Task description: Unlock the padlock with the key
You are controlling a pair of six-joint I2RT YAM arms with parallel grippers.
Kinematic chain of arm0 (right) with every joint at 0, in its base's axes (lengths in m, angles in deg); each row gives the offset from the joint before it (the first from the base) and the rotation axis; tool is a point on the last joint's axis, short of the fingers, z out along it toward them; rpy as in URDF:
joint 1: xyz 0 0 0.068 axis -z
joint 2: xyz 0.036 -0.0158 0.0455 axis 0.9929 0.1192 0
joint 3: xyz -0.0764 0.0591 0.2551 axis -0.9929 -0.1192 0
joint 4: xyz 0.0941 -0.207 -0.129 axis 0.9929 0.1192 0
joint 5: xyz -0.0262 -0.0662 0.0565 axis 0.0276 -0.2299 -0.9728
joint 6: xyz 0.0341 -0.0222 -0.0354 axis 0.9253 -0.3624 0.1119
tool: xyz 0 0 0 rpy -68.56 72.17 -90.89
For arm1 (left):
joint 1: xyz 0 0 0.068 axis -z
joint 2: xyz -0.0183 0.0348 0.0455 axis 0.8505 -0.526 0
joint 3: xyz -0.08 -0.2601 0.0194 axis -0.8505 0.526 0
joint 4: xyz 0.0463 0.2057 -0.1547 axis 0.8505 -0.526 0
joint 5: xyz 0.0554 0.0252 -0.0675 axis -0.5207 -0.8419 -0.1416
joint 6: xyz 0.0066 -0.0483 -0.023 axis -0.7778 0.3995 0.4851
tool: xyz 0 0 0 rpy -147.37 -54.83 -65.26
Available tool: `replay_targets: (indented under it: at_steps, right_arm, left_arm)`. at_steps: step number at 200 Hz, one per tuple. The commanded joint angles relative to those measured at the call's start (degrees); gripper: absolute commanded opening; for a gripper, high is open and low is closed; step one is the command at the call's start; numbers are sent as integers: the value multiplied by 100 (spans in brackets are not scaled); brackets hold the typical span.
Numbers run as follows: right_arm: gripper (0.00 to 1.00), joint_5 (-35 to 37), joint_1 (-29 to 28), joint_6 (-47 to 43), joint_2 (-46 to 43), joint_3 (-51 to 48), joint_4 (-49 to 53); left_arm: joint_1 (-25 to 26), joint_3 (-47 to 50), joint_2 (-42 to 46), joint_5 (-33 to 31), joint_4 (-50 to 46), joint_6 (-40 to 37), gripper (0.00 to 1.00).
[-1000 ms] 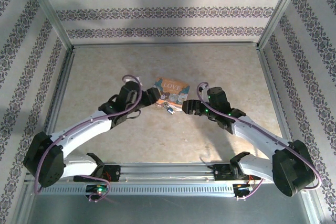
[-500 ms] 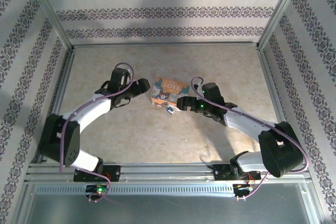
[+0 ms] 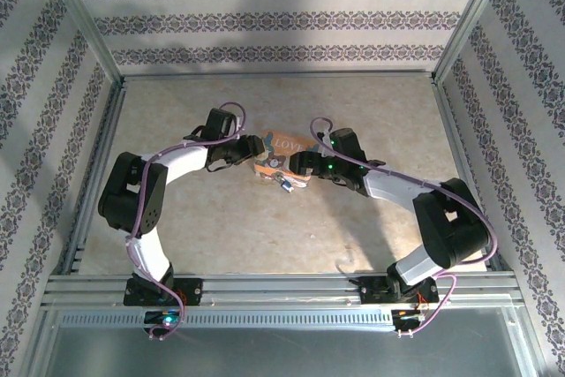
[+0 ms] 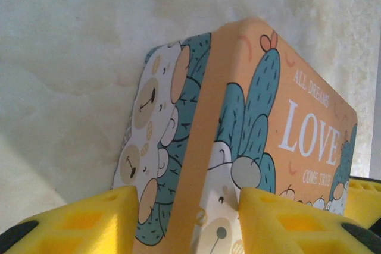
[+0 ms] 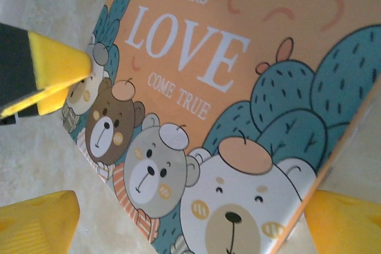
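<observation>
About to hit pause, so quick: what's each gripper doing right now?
Left gripper: closed on a corner of the orange box.
Right gripper: open, fingers either side of the box, holding nothing.

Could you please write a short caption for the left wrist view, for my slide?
The left gripper straddles a corner edge of the orange LOVE box on the pale table.

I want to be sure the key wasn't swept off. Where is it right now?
In the top external view, I can't make out a separate key on the table, so I can't tell where it is.
</observation>
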Motion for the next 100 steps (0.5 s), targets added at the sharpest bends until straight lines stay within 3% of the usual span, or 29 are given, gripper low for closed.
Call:
replay_targets:
  at_steps: [1, 100]
  right_arm:
    - [94, -305, 47, -104, 182, 280, -141]
    - [89, -751, -170, -440, 1068, 1245, 0]
  left_arm:
    - [77, 256, 112, 169, 360, 135, 45]
    - [198, 1766, 1599, -298, 231, 378, 42]
